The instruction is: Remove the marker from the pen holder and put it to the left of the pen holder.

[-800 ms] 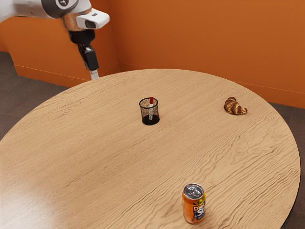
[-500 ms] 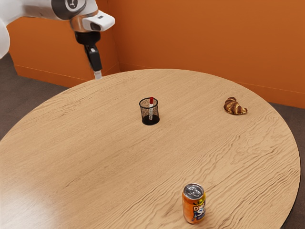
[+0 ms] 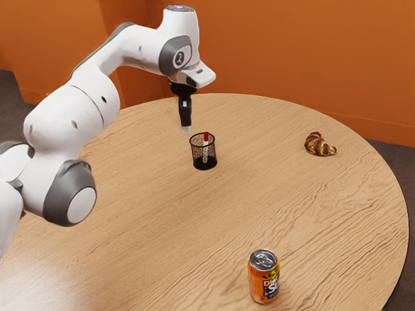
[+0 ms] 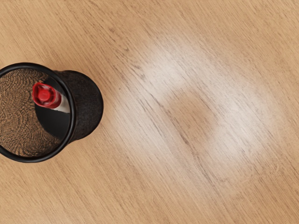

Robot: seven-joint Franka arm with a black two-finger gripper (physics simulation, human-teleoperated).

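Claw (image 3: 187, 130) pointing almost straight down, in the air near the pen holder (image 3: 205, 166), on the exterior view's left of its rim and clear of it. Whether the claw stands apart or together I cannot tell from my pictures.

Arm (image 3: 71, 123) comes in at the exterior view's left, thick joints low beside the surface (image 3: 155, 194). From there it climbs in a bent arch toward the back, runs across to the upright wrist housing (image 3: 178, 29), and drops through the hand to the claw. Wrist view agrees with that pose: I look steeply down on the wood grain, with a pale sheen on it, and partly down into the pen holder.

Marker (image 3: 206, 137) is inside the pen holder, red end up at about the rim, leaning a little. Its white body shows through the dark mesh. Holder stands upright on the surface.

Elsewhere on the surface: croissant (image 3: 319, 145) well apart, toward the exterior view's right; orange soda can (image 3: 264, 277) upright, nearest the exterior camera. Orange walls (image 3: 279, 52) behind.
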